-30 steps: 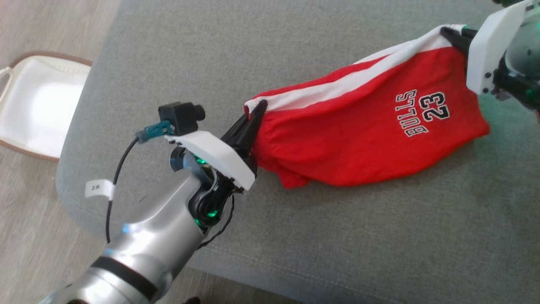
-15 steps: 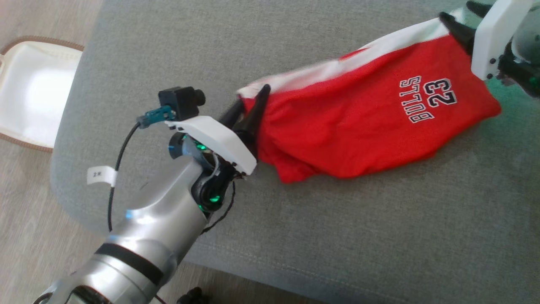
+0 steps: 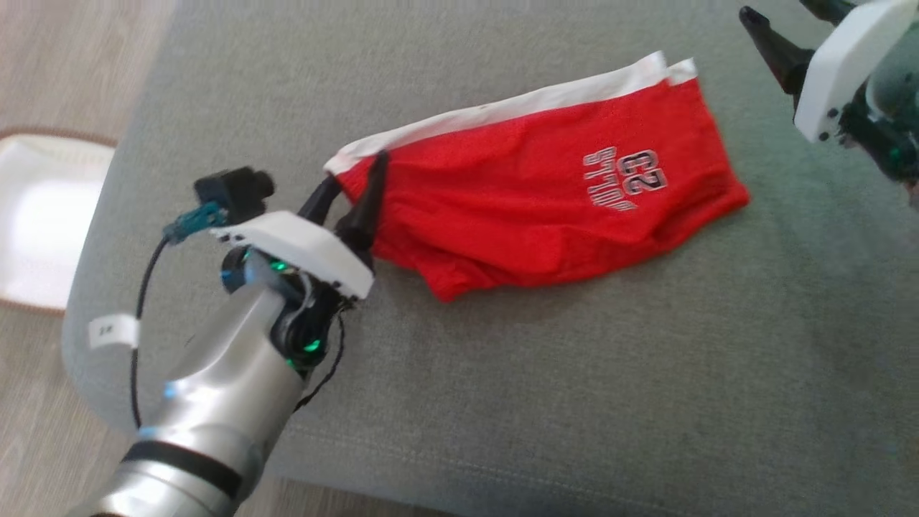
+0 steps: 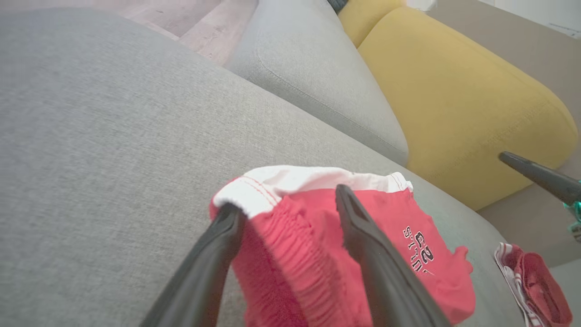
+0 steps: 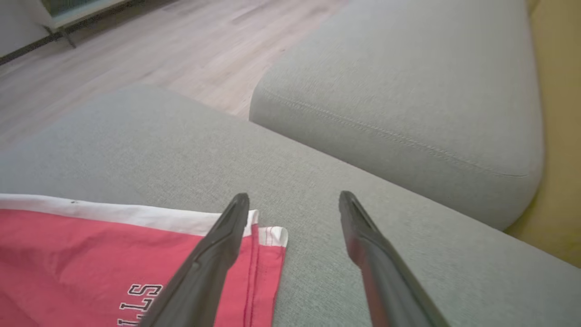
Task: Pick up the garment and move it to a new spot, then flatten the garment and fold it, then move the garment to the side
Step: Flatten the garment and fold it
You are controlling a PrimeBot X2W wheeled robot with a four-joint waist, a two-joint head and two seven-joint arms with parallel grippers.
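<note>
- Now, one pair of red shorts (image 3: 531, 179) lies spread on a grey cushion (image 3: 574, 395), white side stripe along the far side, printed number facing up.
- Two grippers; both stand wide open and grip nothing.
- The left gripper (image 3: 357, 169) sits at the shorts' left end; the bunched waistband corner lies loose between its fingers, touching one of them.
- The right gripper (image 3: 779, 8) hangs off the shorts' right end, apart from the cloth; nothing between its fingers but bare cushion.
- One more red-and-white garment (image 4: 538, 281) lies low past the cushion's edge, in the left wrist view.
- Two grey cushions in all; the second cushion (image 5: 408, 77) sits beyond a gap; two yellow cushions (image 4: 454, 100) beside it.
- One white basket (image 3: 43, 230) on the wood floor (image 3: 64, 64), left of the cushion.
- The shorts lie in from every edge; the nearest edge is the far one.
- Wide bare cushion on the near side and to the right.
</note>
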